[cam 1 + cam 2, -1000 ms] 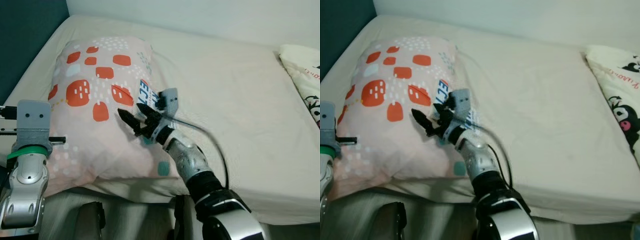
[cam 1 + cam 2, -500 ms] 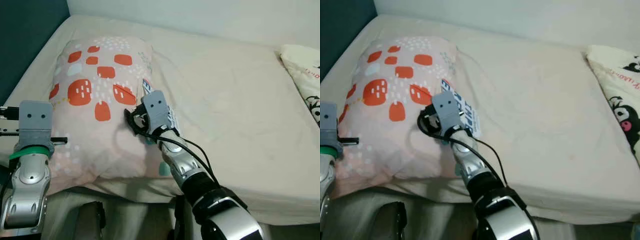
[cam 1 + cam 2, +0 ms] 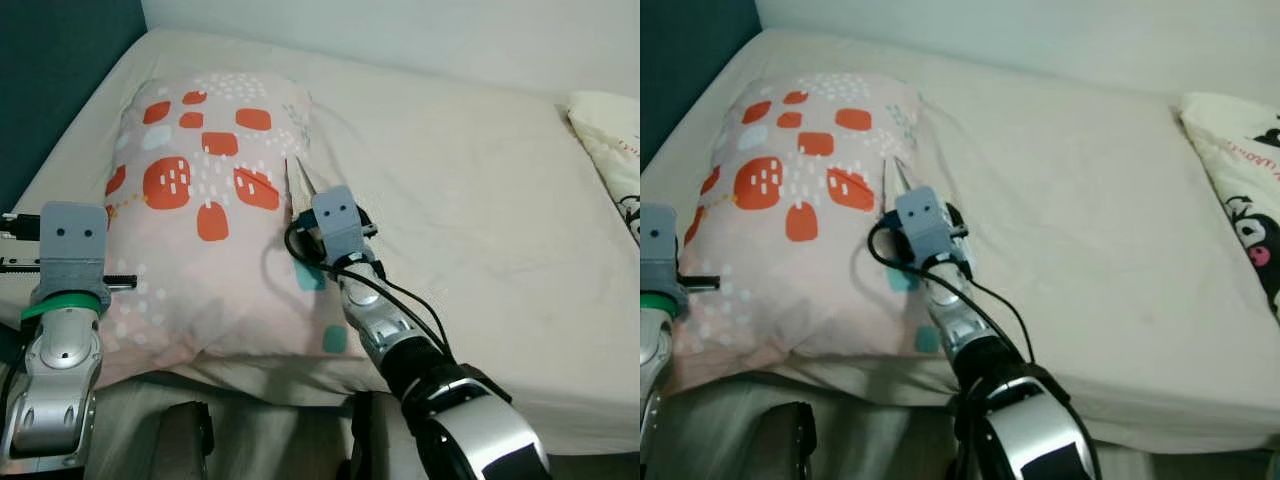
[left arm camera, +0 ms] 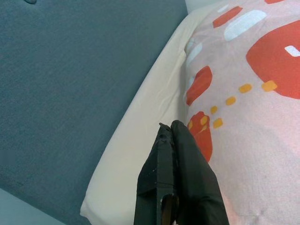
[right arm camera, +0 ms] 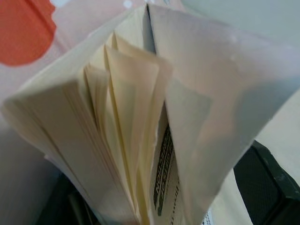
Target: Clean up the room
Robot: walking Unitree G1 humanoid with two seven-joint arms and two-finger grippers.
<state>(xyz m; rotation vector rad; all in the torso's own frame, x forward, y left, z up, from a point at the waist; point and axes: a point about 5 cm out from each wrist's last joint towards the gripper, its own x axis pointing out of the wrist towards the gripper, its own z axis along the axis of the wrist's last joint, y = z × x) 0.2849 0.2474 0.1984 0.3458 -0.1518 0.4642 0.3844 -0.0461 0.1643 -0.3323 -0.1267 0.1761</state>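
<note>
A thin paperback book (image 3: 299, 186) stands on its edge at the right border of a pink pillow (image 3: 180, 230) with orange-red patches. My right gripper (image 3: 311, 228) is shut on the book's lower end, under its grey wrist camera block. In the right wrist view the book's cream pages (image 5: 126, 117) fan out, with a black finger (image 5: 268, 183) beside them. My left gripper (image 4: 171, 127) is shut on nothing and hangs by the pillow's left edge.
The pillow lies on a cream bed (image 3: 470, 190). A white cartoon-print pillow (image 3: 1240, 170) sits at the far right. A dark blue headboard (image 3: 45, 80) borders the bed on the left. The bed's front edge is just below the pillow.
My right gripper has turned at the wrist and shifted slightly right, turning the book from showing its cover to standing edge-on. The left arm has stayed put.
</note>
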